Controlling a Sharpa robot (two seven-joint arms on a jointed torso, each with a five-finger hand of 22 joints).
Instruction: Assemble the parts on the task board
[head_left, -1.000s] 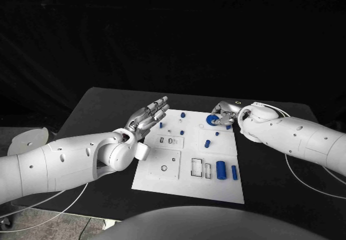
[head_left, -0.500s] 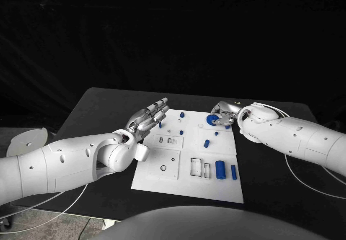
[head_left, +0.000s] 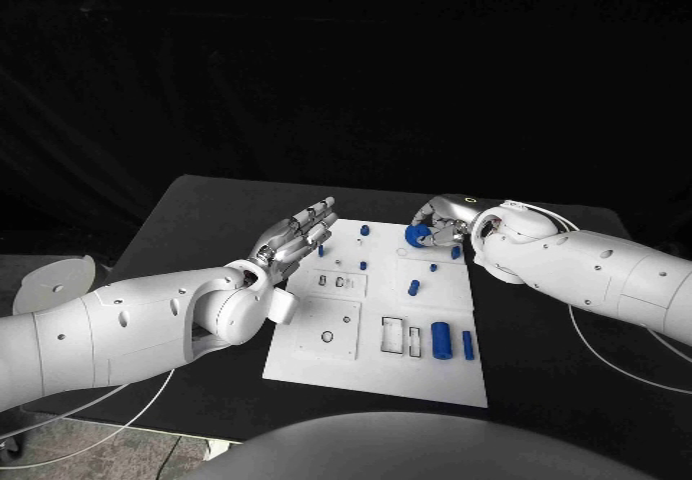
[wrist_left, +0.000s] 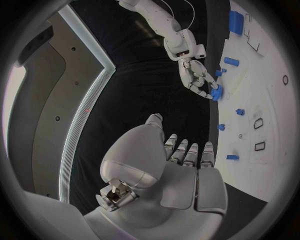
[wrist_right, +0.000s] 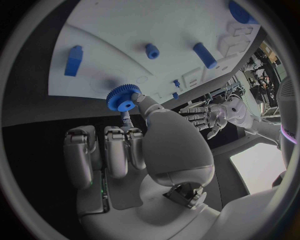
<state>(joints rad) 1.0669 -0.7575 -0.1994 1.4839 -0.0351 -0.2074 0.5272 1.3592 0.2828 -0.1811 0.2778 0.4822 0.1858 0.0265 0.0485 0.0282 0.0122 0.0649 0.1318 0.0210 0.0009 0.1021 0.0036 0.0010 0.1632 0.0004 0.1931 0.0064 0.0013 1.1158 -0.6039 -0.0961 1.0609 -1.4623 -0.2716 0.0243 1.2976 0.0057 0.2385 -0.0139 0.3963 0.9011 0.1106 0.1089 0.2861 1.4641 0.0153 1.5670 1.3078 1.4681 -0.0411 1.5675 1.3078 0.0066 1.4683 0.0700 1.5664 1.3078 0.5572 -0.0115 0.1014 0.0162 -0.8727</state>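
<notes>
A blue gear (head_left: 417, 235) was held in the right hand (head_left: 444, 226), pinched between the thumb and a finger, above the far right part of the board (head_left: 368, 350). In the right wrist view the gear (wrist_right: 123, 97) was seen at the fingertips (wrist_right: 139, 98), close over the white surface, with a small round mark just beside it. Whether the gear touched the board could not be determined.

The left hand (head_left: 296, 233) was released, with fingers extended and apart, at the board's far left edge, holding nothing.

Other blue parts were located on the board: a thick cylinder (head_left: 441, 339) and a slimmer one (head_left: 467, 345) near the right edge, and several small pegs (head_left: 414, 287) standing further back.

The step in hand was judged to be the seating of the gear. The following faults were considered possible:

- The gear could be tilted in the pinch, so that its bore would bind on its seat.
- The grip covered little of the rim; a slip would drop the gear onto the board or the tabletop (head_left: 202, 215).
- Nearby pegs could be struck by the curled fingers during descent.
</notes>
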